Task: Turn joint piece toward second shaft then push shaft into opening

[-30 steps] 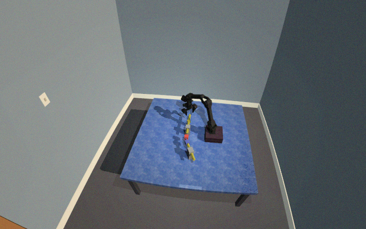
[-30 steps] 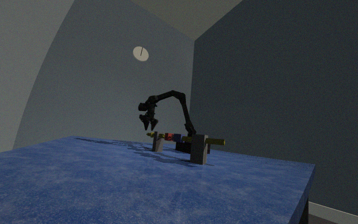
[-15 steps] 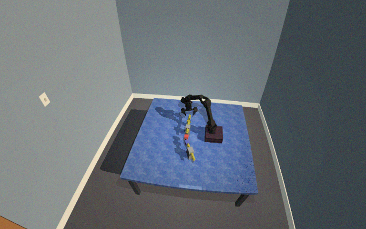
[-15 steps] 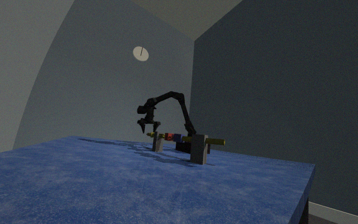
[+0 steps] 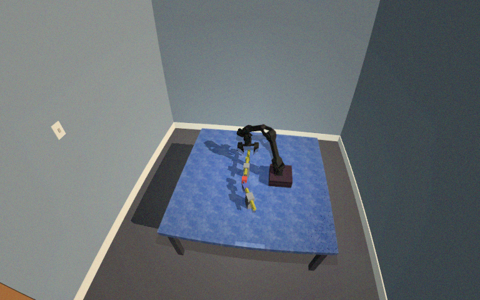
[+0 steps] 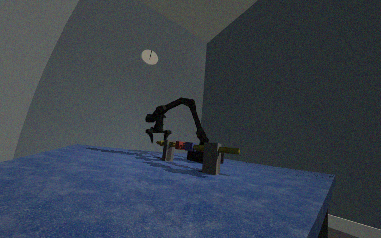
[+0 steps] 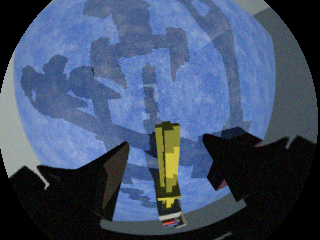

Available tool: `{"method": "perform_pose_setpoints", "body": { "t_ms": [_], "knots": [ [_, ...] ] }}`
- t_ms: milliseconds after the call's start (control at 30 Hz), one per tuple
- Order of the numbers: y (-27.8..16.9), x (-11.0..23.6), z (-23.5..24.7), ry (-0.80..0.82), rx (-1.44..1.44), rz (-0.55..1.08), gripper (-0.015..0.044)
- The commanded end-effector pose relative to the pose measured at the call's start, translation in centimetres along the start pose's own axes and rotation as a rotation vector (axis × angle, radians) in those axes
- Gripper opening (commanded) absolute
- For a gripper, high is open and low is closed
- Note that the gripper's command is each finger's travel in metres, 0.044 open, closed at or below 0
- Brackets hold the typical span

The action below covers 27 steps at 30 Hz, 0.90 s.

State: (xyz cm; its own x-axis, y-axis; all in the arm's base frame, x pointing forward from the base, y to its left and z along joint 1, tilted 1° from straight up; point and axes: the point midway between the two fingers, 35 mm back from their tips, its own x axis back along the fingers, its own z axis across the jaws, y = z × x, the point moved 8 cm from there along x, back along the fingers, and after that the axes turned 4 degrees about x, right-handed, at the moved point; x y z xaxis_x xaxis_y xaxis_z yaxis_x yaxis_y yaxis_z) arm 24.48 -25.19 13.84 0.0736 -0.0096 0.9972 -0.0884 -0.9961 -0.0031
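Note:
Two yellow shafts run at an angle to each other across the blue table (image 5: 212, 219) (image 6: 112, 196). The far shaft (image 5: 248, 154) (image 6: 160, 143) (image 7: 168, 163) passes through the far grey block (image 5: 246, 165) (image 6: 168, 153). The near shaft (image 5: 252, 205) (image 6: 228, 150) sits in the near grey block (image 5: 250, 196) (image 6: 211, 158). Between the blocks are the red joint piece (image 5: 244, 179) (image 6: 179, 145) and a blue part (image 6: 190, 146). My gripper (image 5: 248, 146) (image 6: 158, 137) (image 7: 167, 142) is open and empty. It points down over the far shaft's free end, one finger on each side.
The arm's dark base (image 5: 280, 178) (image 6: 196, 155) stands on the table just right of the shaft line. The table's far edge lies a short way behind the gripper.

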Motion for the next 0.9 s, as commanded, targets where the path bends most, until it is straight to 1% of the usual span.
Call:
{"method": "perform_pose_setpoints", "body": {
  "t_ms": [0,467,867],
  "knots": [
    [0.0,-0.8,0.0,-0.007,-0.008,0.001,0.0440],
    [-0.1,-2.8,0.0,-0.006,-0.008,0.002,0.0440],
    [-0.1,-2.8,0.0,-0.006,-0.008,0.002,0.0125]
  ]
}}
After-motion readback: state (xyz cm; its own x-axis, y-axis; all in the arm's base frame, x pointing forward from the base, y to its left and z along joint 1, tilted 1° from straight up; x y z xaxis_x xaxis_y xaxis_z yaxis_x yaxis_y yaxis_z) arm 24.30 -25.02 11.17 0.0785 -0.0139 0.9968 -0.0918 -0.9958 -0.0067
